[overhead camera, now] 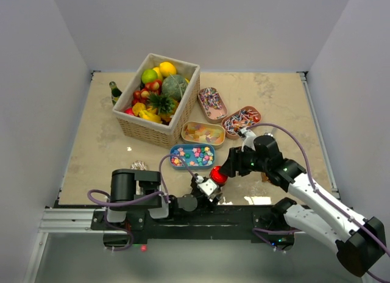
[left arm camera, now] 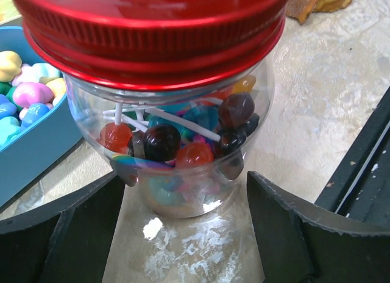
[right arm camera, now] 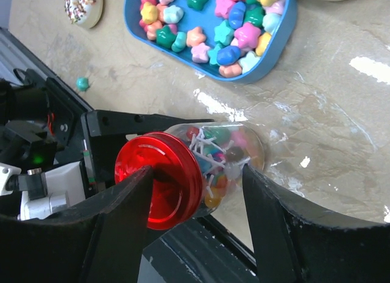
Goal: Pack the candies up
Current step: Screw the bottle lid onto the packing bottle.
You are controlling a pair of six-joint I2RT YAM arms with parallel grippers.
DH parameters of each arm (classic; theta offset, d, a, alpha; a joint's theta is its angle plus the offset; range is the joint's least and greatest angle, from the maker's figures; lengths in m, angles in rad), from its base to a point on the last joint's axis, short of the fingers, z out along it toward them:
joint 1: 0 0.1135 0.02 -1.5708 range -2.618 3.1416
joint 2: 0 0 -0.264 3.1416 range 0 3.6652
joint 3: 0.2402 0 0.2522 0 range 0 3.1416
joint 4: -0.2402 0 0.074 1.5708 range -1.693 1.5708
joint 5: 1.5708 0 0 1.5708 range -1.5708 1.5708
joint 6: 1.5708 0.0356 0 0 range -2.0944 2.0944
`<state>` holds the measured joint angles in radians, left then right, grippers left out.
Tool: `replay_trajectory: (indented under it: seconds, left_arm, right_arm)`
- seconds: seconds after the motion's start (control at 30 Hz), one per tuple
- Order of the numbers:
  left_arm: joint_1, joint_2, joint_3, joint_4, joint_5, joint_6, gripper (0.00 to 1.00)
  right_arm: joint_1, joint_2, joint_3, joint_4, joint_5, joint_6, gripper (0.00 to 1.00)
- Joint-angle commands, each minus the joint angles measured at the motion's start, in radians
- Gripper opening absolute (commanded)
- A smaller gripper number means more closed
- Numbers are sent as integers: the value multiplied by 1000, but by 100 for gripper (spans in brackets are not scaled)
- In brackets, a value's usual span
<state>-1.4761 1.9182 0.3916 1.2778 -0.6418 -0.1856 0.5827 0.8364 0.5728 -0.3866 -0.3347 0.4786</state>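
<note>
Since the lid (right arm camera: 173,173) tops the jar (left arm camera: 183,143), right end effector (right arm camera: 196,173) sits released astride it; left end effector (left arm camera: 186,179), I can't tell; next, close right on the lid

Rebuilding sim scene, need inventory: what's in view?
basket: one, wicker, far left, full of toy fruit
bottle: one, dark green, left of basket
blue tray: one, pastel candies, front of basket
yellow tray: one, orange-yellow gummies, beside basket
brown trays: two, striped sweets, right of basket
jar: one, clear, red lid, lollipops inside, between grippers
doughnut: one, sprinkled, near left
loose candy: one, teal, near arm bases
left gripper: flanks jar body
right gripper: open around lid
</note>
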Motion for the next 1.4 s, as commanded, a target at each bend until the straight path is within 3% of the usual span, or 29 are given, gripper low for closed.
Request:
replay_trajectory:
  seconds: [0.0,0.47,0.87,1.23,1.37]
  left_arm:
    - [-3,11,1,146,-32,58,85]
    - [82,-31,-68,241,169,3,66]
    - [119,-32,-28,189,243,28,66]
    - [122,-8,21,118,238,66,64]
    - [128,-7,26,111,240,71,64]
  right_arm:
    - [19,27,-36,43,-32,-40,62]
    - [152,38,28,-89,264,35,52]
    - [356,135,104,-192,499,117,50]
    - [437,204,157,-317,707,225,48]
    - [451,210,190,-350,749,242,52]
